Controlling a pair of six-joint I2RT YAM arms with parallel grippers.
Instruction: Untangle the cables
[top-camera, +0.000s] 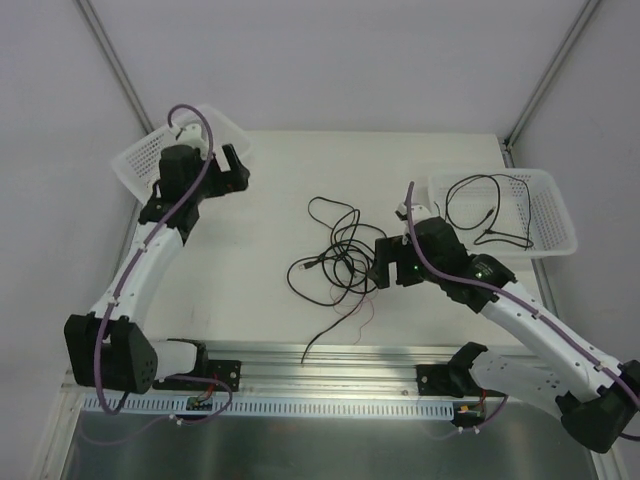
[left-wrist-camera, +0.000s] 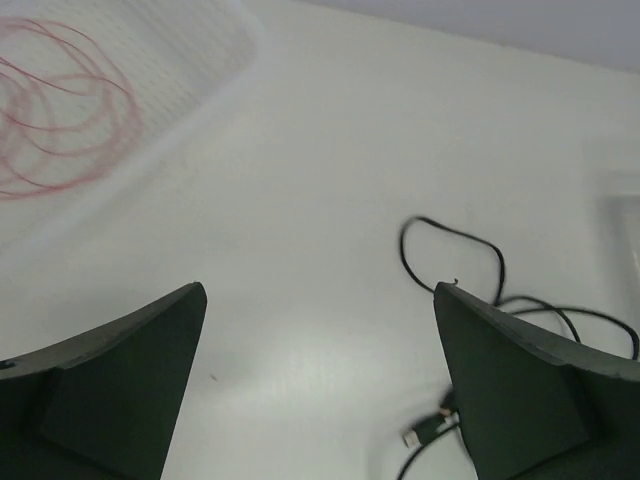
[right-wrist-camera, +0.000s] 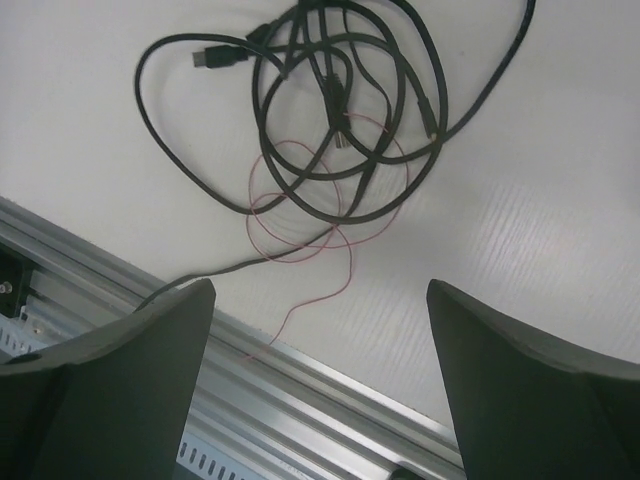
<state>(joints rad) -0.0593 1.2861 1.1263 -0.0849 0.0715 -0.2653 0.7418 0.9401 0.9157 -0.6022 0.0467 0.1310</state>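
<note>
A tangle of black cables (top-camera: 335, 255) with small connectors lies mid-table, with a thin red wire (top-camera: 366, 306) looped through its near side. My right gripper (top-camera: 381, 262) is open and empty just right of the tangle. In the right wrist view it (right-wrist-camera: 320, 285) hangs above the table's near edge, with the black tangle (right-wrist-camera: 330, 110) and red wire (right-wrist-camera: 310, 225) ahead. My left gripper (top-camera: 240, 168) is open and empty by the left basket; in the left wrist view it (left-wrist-camera: 320, 290) faces bare table, with a black loop (left-wrist-camera: 455, 255) and a USB plug (left-wrist-camera: 424, 433) by the right finger.
A white basket (top-camera: 140, 150) at the back left holds a coiled red wire (left-wrist-camera: 60, 110). A white basket (top-camera: 555, 215) at the right holds a black cable (top-camera: 490, 212). An aluminium rail (right-wrist-camera: 300, 390) runs along the near table edge.
</note>
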